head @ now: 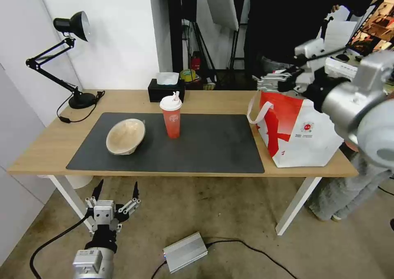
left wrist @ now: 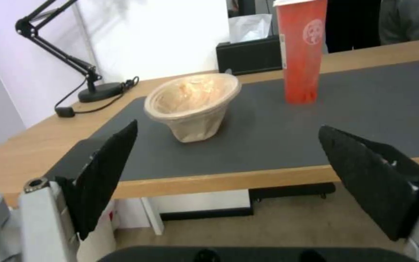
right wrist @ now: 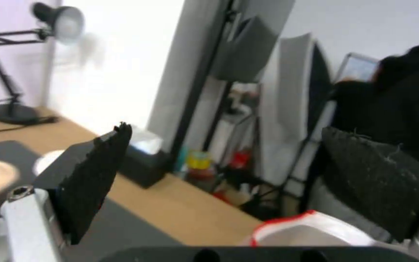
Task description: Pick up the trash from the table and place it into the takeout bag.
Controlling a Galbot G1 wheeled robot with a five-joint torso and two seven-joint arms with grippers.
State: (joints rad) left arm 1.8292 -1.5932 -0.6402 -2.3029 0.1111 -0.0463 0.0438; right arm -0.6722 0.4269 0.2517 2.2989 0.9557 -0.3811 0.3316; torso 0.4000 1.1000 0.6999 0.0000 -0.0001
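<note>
The right hand (head: 271, 81) hangs with fingers spread above the takeout bag (head: 297, 133) at the worktop's (head: 213, 100) right end, while the left hand (head: 115, 194), also spread, waits before the front edge, the beige pulp bowl (head: 125, 136) and red drink cup (head: 171, 115) standing apart on the mat (head: 213, 143).

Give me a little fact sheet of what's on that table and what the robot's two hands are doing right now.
table: light wood, dark mat on it
pulp bowl: on the mat, standing upright
red cup: upright on the mat, white lid on
bag: at the table's right end
left hand: open, low in front of the table, a little above its top
right hand: open, raised over the bag's top
trash on table: bowl and cup
</note>
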